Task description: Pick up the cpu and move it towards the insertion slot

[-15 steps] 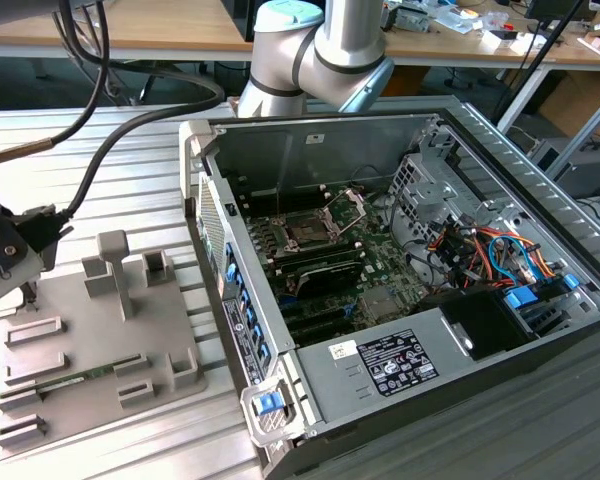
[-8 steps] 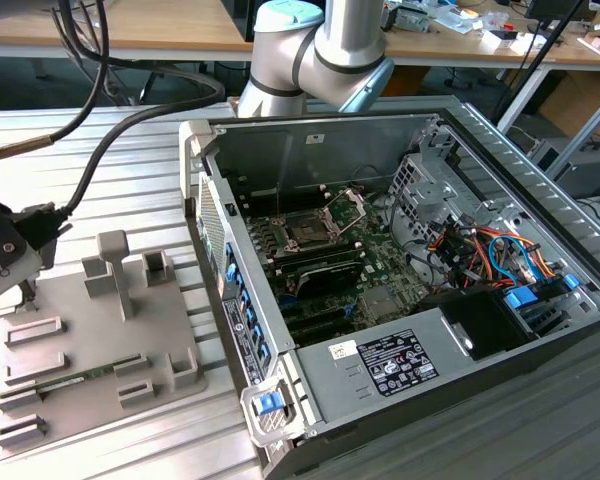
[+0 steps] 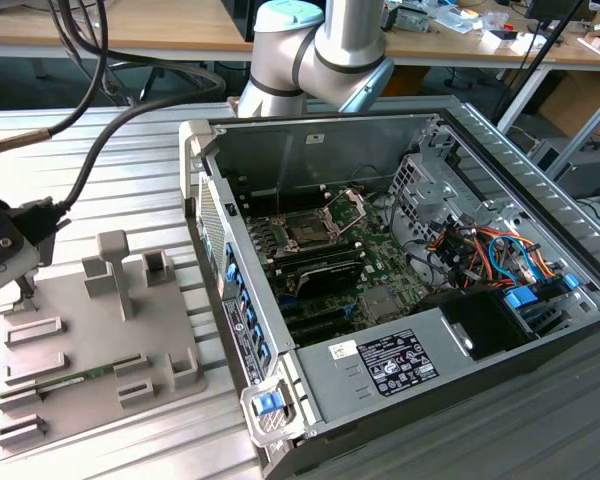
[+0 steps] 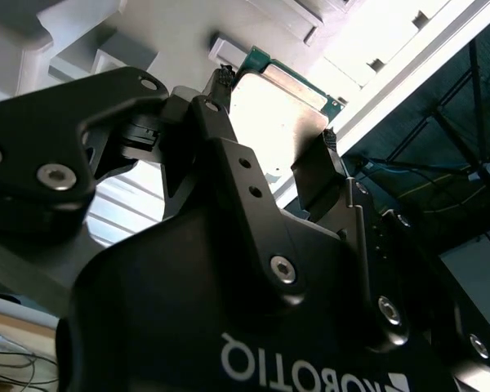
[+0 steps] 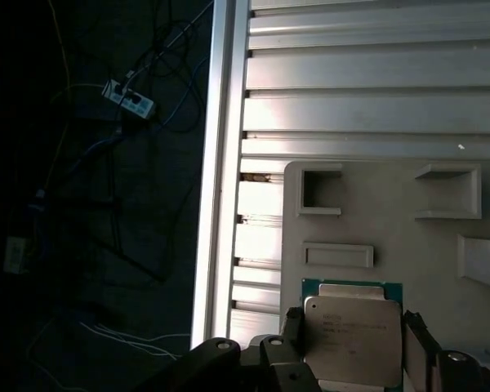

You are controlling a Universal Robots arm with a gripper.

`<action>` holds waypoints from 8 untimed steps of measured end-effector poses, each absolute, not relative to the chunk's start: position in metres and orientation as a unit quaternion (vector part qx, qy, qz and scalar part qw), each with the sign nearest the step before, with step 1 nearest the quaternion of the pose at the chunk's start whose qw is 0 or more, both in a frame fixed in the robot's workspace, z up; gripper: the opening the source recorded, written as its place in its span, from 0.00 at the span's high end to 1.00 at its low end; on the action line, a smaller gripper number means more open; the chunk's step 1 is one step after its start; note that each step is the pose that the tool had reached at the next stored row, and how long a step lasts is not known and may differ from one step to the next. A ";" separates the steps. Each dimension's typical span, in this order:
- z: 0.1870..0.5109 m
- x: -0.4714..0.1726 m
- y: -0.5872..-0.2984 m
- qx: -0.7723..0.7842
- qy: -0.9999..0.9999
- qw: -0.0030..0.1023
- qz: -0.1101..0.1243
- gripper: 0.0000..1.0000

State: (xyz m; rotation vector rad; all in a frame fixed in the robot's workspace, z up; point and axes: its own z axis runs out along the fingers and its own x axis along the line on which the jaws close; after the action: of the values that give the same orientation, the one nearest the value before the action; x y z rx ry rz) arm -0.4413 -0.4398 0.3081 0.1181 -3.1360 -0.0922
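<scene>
The cpu (image 5: 351, 339) sits pinched by two opposite edges between the gripper's (image 4: 276, 114) fingers (image 4: 330, 140). It hangs over the grey fixture tray (image 5: 392, 220) on the desk (image 3: 130, 180), well apart from the insertion slot (image 3: 310, 228) inside the open computer case (image 3: 380, 130). My worry is that so thin an edge grip could let it tilt or slip in transit, or that it could clip the case wall.

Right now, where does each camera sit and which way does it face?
Exterior view: off the arm, looking down into the computer case and insertion slot; the arm shows.
Second wrist view: on the wrist, looking along the jaws at the cpu.
First wrist view: on the wrist, looking at the grey tray; jaws show.
Both wrist views share the cpu between the jaws.
</scene>
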 end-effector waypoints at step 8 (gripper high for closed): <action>0.311 -0.441 -0.440 0.038 -0.999 0.001 -0.029 0.45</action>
State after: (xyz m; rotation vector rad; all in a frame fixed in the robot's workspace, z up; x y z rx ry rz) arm -0.4412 -0.4397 0.3110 0.1181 -3.1361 -0.0922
